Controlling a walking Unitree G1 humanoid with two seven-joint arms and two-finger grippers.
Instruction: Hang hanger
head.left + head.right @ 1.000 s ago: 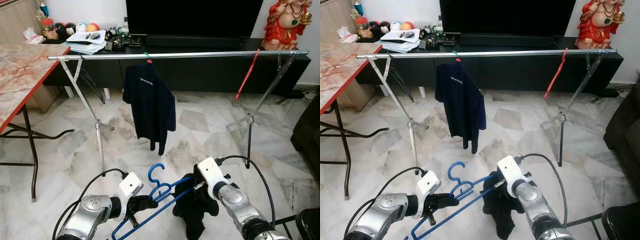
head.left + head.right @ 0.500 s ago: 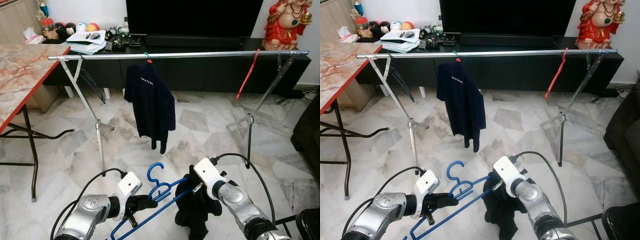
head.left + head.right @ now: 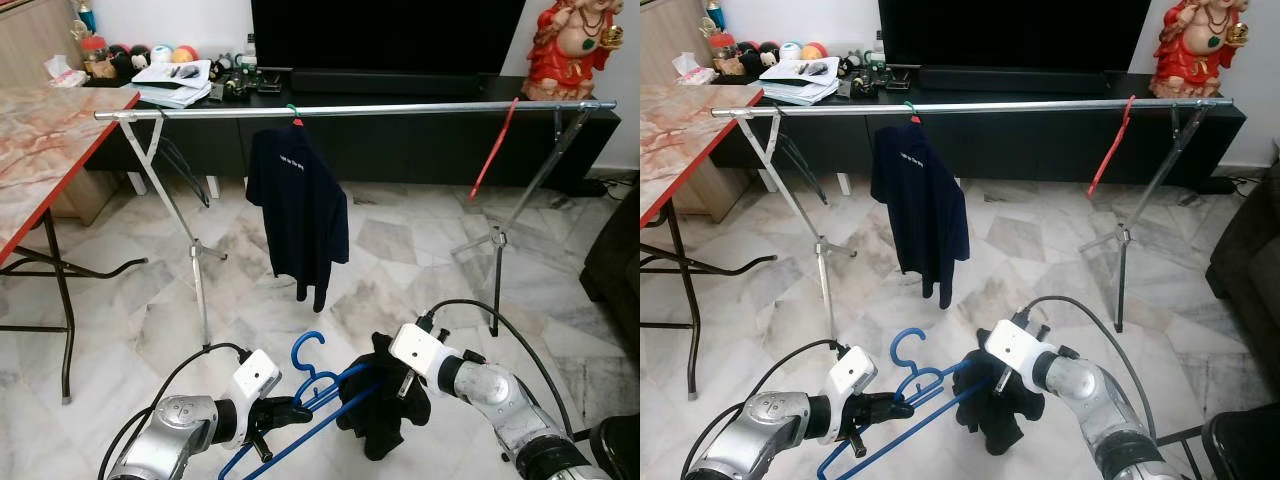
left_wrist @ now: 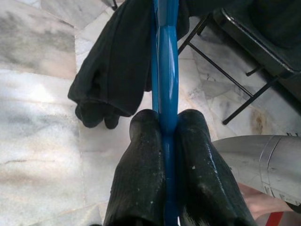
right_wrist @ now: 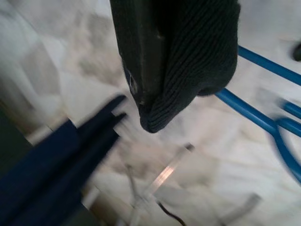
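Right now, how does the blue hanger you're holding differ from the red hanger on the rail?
The blue hanger is low, clamped in the left gripper, carrying a dark garment that the right gripper grips. The red hanger hangs bare on the rail, untouched. Both are thin-framed.

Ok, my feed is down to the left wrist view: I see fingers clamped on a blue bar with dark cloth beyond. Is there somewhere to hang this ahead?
Observer: Yes, a silver rail runs across on two stands in front of the robot.
Operator: Is anything on it?
Observer: A navy shirt hangs left of centre, and a red hanger near the right end.
Operator: What holds the dark cloth?
Observer: The right gripper grips the black garment draped on the blue hanger.
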